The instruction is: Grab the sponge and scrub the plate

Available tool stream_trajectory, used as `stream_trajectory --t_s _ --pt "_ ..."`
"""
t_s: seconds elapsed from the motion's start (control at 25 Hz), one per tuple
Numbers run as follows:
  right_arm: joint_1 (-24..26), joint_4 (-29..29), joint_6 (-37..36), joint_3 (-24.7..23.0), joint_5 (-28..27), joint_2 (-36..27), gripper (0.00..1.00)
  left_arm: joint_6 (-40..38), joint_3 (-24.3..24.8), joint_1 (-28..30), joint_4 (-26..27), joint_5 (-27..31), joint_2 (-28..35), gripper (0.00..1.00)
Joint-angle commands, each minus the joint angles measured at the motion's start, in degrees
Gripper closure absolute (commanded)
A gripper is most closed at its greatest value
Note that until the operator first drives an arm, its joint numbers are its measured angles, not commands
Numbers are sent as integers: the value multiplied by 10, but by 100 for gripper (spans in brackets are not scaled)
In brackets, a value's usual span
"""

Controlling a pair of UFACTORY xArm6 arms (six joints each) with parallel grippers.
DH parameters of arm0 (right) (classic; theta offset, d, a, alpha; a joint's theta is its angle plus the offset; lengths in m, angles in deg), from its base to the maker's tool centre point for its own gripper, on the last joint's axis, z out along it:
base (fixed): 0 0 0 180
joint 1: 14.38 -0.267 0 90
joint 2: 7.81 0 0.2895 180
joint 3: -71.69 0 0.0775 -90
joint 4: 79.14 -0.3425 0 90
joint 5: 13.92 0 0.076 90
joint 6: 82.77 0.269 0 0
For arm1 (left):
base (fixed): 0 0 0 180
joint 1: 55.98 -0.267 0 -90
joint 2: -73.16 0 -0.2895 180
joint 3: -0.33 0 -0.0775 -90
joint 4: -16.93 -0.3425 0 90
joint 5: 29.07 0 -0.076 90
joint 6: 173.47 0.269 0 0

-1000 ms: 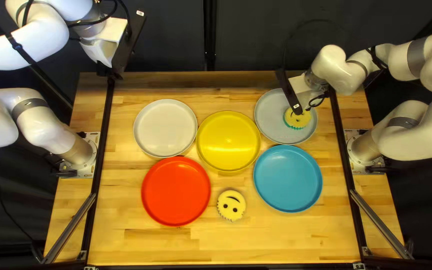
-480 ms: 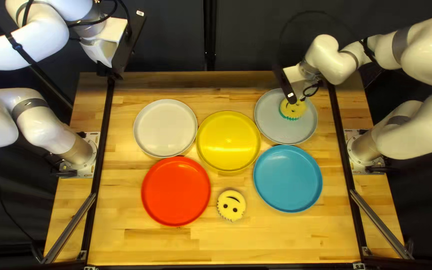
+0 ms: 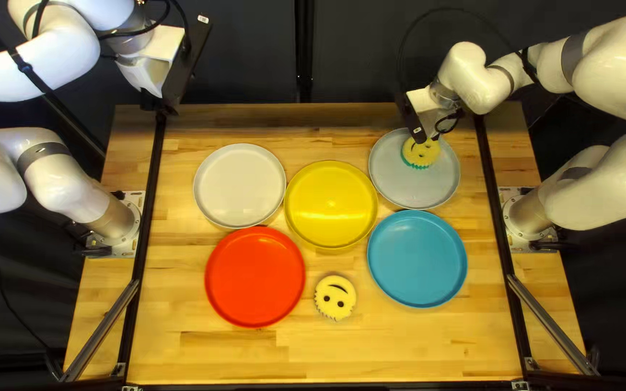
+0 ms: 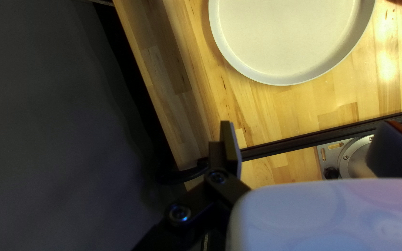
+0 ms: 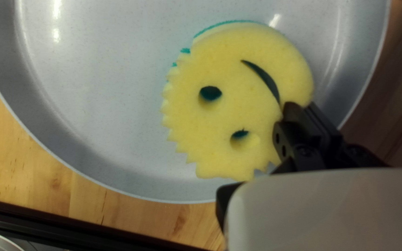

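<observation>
The yellow sponge with green underside lies on the grey plate, toward its far side. My right gripper is above the sponge's far edge. In the right wrist view, my right gripper is shut on the edge of the sponge, one finger at its mouth slit and the other partly hidden; the grey plate spreads beneath. My left gripper hangs over the table's far left corner. Seen from its wrist, the left gripper stands open, holding nothing.
A white plate, yellow plate, red plate and blue plate lie close together on the table. A second smiley sponge rests between red and blue. Black rails run along the sides.
My right gripper and the sponge have moved toward the far left part of the grey plate. The left arm and the other plates have stayed still.
</observation>
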Motion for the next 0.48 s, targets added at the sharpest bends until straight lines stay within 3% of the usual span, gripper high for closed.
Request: stream_trajectory --t_s 0.04,0.28,0.48 --pt "-17 -7 2 21 6 22 100 0 0 0 0 0 0 0" --pt "-53 -12 17 46 10 37 100 0 0 0 0 0 0 0" --pt "-47 -11 8 26 13 18 100 0 0 0 0 0 0 0"
